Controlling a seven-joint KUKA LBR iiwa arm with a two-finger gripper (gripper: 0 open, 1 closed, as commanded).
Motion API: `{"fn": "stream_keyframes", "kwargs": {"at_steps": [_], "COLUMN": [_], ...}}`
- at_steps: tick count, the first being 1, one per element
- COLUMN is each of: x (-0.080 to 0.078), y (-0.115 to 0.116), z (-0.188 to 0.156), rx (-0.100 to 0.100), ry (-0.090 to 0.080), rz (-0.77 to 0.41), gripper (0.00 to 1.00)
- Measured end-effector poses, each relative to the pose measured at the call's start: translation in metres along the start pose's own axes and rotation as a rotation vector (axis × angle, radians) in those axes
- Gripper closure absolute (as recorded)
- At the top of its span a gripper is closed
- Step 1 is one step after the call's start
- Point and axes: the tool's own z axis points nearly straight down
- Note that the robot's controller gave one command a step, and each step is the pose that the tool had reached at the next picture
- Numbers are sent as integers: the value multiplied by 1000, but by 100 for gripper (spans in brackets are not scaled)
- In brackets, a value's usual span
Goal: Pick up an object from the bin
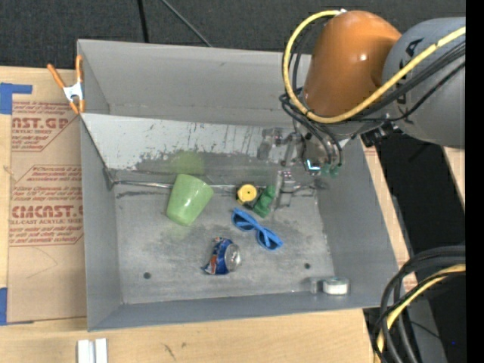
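Hand point(283, 181) hangs low toward the back right of the bin point(136, 278); I cannot tell whether it is apart or together; nothing looks lifted, so I judge the pick itself is left to do; a small green thing point(265, 201) lies just beside it, next to a yellow disc point(246, 194); blue sunglasses point(257, 231) lie near.

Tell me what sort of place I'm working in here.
Probably a robotics lab's bin-picking cell: a grey metal bin holds a green cup, crushed can and blue sunglasses, and a robot arm reaches in.
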Motion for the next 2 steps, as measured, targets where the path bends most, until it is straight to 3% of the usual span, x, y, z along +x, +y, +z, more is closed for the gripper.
{"fn": "stream_keyframes", "kwargs": {"at_steps": [1, 2], "x": [37, 43], "y": [-35, -31], "z": [167, 135], "rx": [0, -2], "ry": [-10, -8], "rz": [133, 205], "gripper": [0, 0]}}
